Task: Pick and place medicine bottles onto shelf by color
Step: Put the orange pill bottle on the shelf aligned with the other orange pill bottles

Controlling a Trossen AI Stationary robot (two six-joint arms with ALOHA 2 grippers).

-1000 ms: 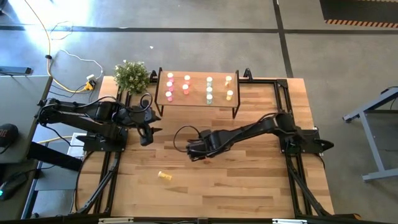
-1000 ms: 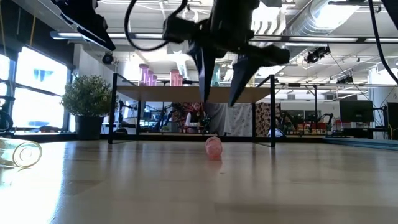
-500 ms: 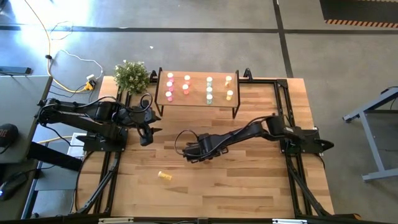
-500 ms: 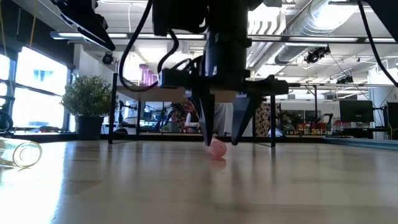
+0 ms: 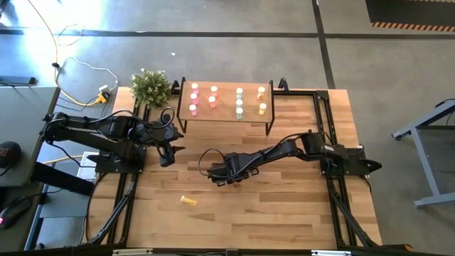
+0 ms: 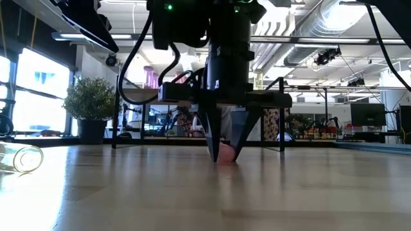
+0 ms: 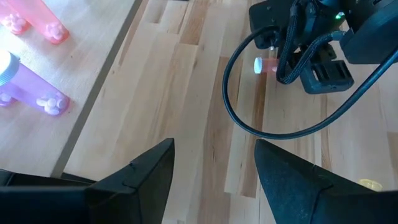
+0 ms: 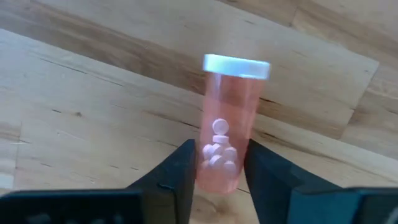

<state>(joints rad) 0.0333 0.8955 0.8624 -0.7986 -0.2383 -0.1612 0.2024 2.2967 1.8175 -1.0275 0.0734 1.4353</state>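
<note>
A pink medicine bottle (image 8: 227,124) with a white cap lies on its side on the wooden table, near the middle; it also shows in the left wrist view (image 7: 266,65). My right gripper (image 8: 221,180) stands over the bottle, pointing down, shut on it (image 6: 223,153). The shelf (image 5: 226,99) stands at the far edge on black legs. It carries upright pink (image 5: 193,96), red-orange (image 5: 212,96), pale green (image 5: 239,103) and yellow (image 5: 261,99) bottles. My left gripper (image 7: 214,149) hangs open and empty above the table's left side (image 5: 167,153). My right gripper pinches the pink bottle's side wall (image 8: 208,163) between its two fingers, at the end away from the cap. The fingers (image 6: 212,138) come from above, pointing down, and lie across the bottle. The bottle rests on its side on the table.
A yellow bottle (image 5: 188,201) lies on the table toward the near left and shows at the low view's left edge (image 6: 26,158). A potted plant (image 5: 151,87) stands at the far left corner beside the shelf. Black frame rails (image 5: 334,206) run along the table's sides.
My right gripper has come down onto the pink bottle. Its fingers have drawn together from a wide gap to the bottle's sides. The bottle has stayed lying where it was.
</note>
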